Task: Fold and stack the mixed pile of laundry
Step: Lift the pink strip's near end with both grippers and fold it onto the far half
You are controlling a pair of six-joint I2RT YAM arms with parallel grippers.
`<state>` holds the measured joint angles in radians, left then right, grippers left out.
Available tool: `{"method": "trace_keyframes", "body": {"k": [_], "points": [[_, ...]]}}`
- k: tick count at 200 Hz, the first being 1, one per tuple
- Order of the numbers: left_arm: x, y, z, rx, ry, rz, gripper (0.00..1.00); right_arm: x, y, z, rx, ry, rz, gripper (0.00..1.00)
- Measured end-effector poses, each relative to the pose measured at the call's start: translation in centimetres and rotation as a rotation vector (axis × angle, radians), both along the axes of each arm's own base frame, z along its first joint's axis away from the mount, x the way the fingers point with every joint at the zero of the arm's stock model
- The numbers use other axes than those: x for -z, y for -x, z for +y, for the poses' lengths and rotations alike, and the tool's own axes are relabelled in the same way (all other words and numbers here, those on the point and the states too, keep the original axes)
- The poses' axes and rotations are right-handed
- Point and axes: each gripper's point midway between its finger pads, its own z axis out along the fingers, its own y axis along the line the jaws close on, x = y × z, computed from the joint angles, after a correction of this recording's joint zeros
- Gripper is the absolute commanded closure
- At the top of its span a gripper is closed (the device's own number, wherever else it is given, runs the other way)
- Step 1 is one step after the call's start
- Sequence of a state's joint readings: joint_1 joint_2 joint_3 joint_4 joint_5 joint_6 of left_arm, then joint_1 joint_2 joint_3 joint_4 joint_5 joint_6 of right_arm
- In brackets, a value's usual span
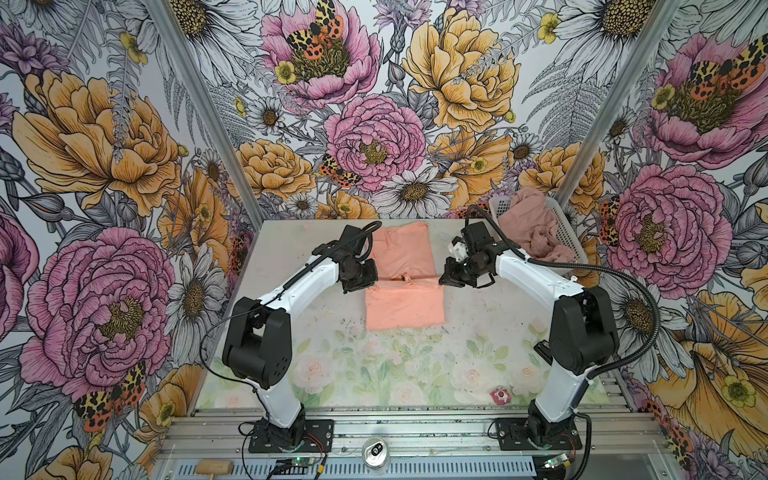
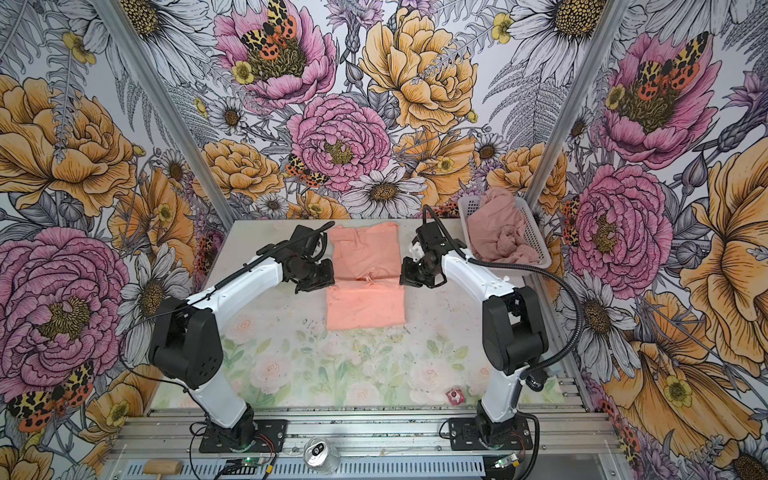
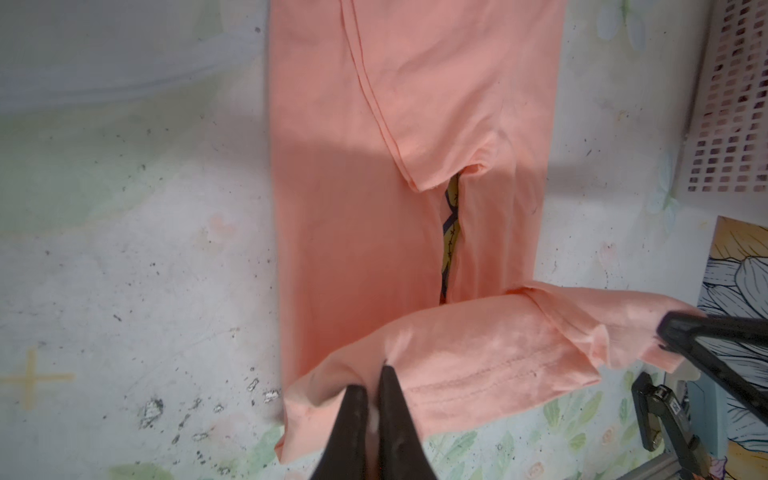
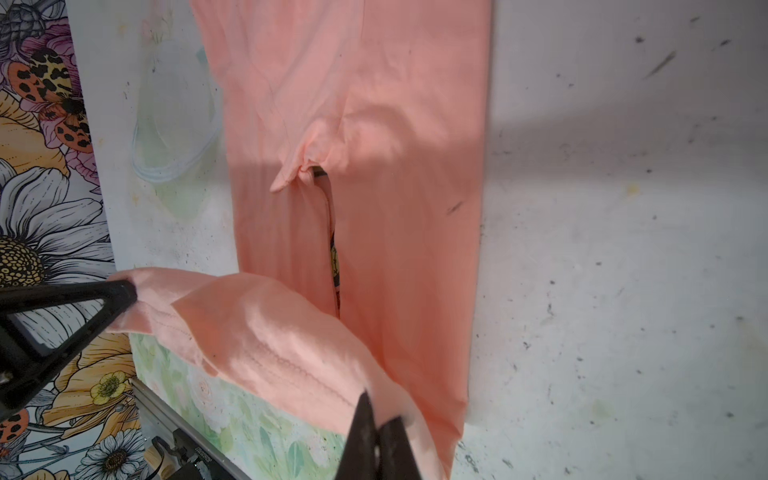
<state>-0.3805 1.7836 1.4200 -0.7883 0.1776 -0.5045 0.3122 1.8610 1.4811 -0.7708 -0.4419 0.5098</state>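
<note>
A: So, where is the soft peach-orange T-shirt (image 1: 405, 305)?
B: On the flowery table (image 1: 353, 374). The left gripper (image 3: 374, 374) and right gripper (image 4: 376, 411) each pinch its lifted edge.
A: And the crumpled dusty-pink garment (image 1: 528, 228)?
B: In the white plastic basket (image 1: 567, 237).

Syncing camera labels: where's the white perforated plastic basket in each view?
Top view: white perforated plastic basket at far right corner of floral-print table.
Top view: same far right corner.
Left wrist: cropped at frame edge.
Right wrist: not in it.
Shared landmark: peach-orange T-shirt, in all four.
</note>
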Motion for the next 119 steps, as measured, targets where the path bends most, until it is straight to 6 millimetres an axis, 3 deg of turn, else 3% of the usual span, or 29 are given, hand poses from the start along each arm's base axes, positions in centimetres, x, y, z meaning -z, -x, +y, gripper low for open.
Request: {"method": "trace_keyframes", "body": {"k": [35,65,77,88,99,119], "points": [[3.0,-1.2,0.4,0.014,-0.036,0.049,0.92,1.6,-1.7,0.2,-0.01,0.012,0.011,1.0],[4.2,-2.1,0.5,0.018,-0.048,0.064,0.89,2.9,-2.4,0.2,-0.007,0.018,0.031,1.0],[4.3,-2.3,0.5,0.024,-0.05,0.065,0.79,3.5,-2.6,0.2,-0.007,0.021,0.04,1.0],[4.5,-2.5,0.5,0.025,-0.055,0.063,0.65,4.0,-2.7,0.2,-0.006,0.024,0.048,0.88],[4.5,-2.6,0.5,0.027,-0.063,0.058,0.59,4.3,-2.9,0.3,-0.009,0.026,0.051,0.74],[4.5,-2.9,1.0,0.017,-0.084,0.049,0.41,4.2,-3.6,0.4,-0.016,0.027,0.033,0.63]]}}
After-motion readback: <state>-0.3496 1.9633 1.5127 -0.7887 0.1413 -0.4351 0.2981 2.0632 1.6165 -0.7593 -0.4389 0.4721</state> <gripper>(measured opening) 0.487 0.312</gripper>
